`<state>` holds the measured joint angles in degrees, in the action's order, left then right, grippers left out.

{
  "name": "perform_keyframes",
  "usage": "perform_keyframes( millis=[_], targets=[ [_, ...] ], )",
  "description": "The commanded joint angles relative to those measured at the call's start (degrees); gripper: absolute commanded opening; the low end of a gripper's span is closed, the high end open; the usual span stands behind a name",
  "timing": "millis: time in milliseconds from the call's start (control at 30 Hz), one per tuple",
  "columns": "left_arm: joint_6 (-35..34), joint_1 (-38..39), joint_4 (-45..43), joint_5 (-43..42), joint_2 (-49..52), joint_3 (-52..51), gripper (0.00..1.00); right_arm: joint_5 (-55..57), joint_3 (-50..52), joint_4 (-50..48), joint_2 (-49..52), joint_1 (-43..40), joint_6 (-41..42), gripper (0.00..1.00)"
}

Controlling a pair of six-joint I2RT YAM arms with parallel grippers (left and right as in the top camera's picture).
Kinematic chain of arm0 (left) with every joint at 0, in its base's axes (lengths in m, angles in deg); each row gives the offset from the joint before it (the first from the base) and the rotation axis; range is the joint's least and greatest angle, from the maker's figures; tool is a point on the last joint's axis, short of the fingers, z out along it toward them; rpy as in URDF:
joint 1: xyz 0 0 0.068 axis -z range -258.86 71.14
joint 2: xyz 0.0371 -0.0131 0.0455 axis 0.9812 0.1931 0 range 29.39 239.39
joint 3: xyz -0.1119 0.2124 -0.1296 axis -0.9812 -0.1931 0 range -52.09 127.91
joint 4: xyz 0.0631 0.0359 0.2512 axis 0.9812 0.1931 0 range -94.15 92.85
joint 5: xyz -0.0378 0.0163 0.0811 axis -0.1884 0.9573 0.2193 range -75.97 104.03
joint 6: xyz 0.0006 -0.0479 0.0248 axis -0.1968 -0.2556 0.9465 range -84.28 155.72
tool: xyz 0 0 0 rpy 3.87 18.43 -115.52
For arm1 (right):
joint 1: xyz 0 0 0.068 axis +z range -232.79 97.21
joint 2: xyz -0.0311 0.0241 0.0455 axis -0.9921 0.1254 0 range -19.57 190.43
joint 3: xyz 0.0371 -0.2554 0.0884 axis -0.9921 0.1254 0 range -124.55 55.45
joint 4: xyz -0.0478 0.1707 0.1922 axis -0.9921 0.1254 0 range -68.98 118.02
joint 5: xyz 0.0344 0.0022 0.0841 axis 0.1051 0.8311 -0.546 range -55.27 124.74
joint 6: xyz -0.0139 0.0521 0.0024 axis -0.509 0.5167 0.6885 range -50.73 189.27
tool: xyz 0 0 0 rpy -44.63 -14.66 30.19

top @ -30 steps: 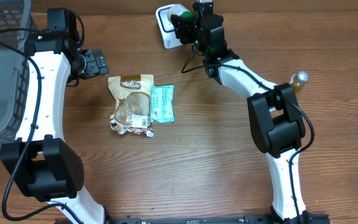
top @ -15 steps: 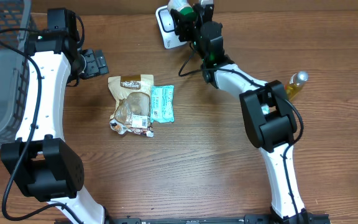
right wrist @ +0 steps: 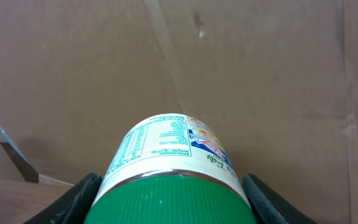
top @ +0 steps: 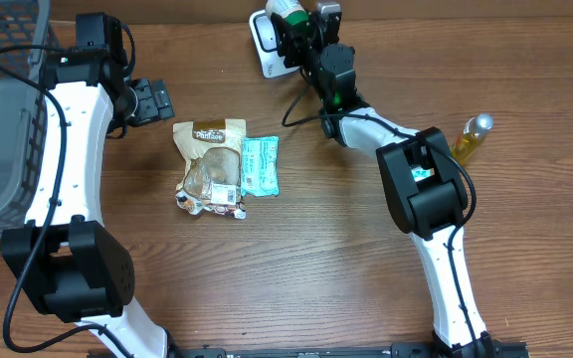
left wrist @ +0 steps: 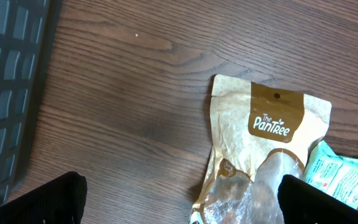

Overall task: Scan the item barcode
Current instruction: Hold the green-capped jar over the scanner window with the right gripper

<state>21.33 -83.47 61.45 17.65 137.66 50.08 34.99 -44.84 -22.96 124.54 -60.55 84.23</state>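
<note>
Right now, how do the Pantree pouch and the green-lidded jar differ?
The Pantree pouch lies flat on the table, not gripped; the green-lidded jar is gripped in the right end effector. The pouch is tan and crinkled; the jar is round with a white label. Both carry printed text.

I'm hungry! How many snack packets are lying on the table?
2. A tan pouch lies in the middle, and a teal packet lies right beside it, on its right. Another may be partly hidden under the right arm.
</note>
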Motion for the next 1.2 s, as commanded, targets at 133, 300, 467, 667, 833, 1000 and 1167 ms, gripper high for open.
perform_keyframes(
  millis=[133,300,467,667,833,1000,1167],
  targets=[
    [1.11,0.11,-0.04,-0.24,-0.26,0.9,0.99,0.33,-5.51,-0.76,3.48,1.46,-0.04,0.3],
    [1.11,0.11,-0.04,-0.22,-0.24,0.9,1.0,1.11,-9.99,0.9,5.25,1.92,-0.04,0.29],
    [1.11,0.11,-0.04,-0.22,-0.26,0.9,1.0,1.64,-10.05,2.03,5.29,1.92,-0.04,0.29],
    [1.11,0.11,-0.04,-0.22,-0.26,0.9,1.0,1.64,-10.05,4.24,5.29,1.92,-0.04,0.29],
    [1.11,0.11,-0.02,-0.22,-0.26,0.9,0.99,1.64,-10.05,4.24,5.29,1.92,-0.02,0.29],
    [1.11,0.11,-0.04,-0.22,-0.24,0.9,1.0,1.57,-10.05,2.86,5.27,1.92,-0.04,0.28],
    [1.11,0.11,-0.02,-0.22,-0.24,0.9,1.0,-2.93,-10.03,-9.16,2.38,1.92,-0.02,0.2]
  ],
)
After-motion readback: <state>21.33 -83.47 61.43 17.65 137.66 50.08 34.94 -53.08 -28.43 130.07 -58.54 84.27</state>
